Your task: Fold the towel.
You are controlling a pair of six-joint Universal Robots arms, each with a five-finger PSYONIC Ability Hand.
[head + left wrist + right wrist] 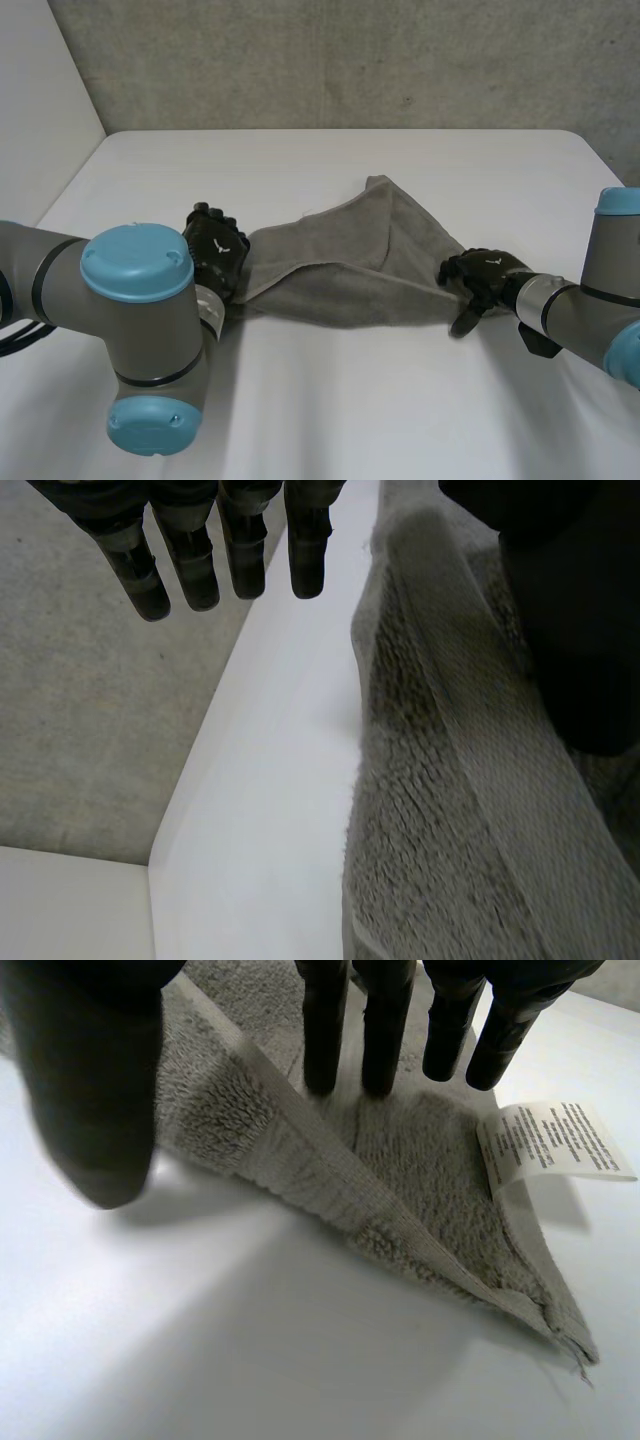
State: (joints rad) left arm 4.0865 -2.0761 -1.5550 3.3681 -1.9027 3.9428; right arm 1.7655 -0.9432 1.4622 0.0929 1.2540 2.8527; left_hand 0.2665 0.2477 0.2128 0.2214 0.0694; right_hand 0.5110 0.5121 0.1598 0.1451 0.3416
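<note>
A grey towel (pixel 350 262) lies bunched in a rough triangle at the middle of the white table (pixel 330 400). My left hand (pixel 213 250) is at the towel's left end. In the left wrist view its straight fingers (pixel 180 550) hang over bare table beside the towel (pixel 450 810), with the thumb (pixel 580 630) above the cloth. My right hand (pixel 485 275) is at the towel's right corner. In the right wrist view its straight fingers (pixel 385 1020) touch the towel (pixel 400 1160) from above, while the thumb (pixel 90 1090) stands apart over the table. A white label (pixel 555 1140) sticks out near that corner.
My left arm's wrist (pixel 140 330) fills the near left of the head view. A grey wall (pixel 340 60) rises behind the table's far edge (pixel 340 132), and a white panel (pixel 40 100) stands at the left.
</note>
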